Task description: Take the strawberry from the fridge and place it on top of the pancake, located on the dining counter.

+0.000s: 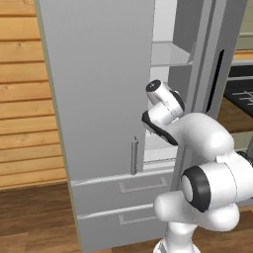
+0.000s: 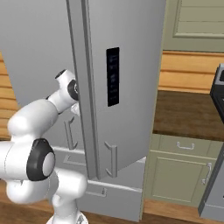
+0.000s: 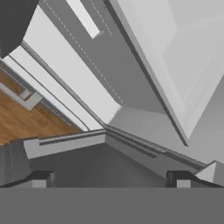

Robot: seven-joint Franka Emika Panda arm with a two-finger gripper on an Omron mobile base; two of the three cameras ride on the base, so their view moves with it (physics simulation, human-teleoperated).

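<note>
Between the fridge (image 1: 99,99) doors, the gripper (image 3: 109,178) reached inward, fingers apart and empty. No strawberry was visible; the wrist should clear the door edge before advancing toward the shelves.

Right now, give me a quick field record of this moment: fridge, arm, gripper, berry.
fridge: left door shut, right door swung open, pale shelf visible inside
drawers: two below the doors, both shut
arm: reaching into the gap between the doors
gripper: fingertips spread wide, nothing between them, behind the right door's edge
strawberry: cannot tell where it is
surroundings: wood floor, green-grey cabinet beside the fridge
</note>
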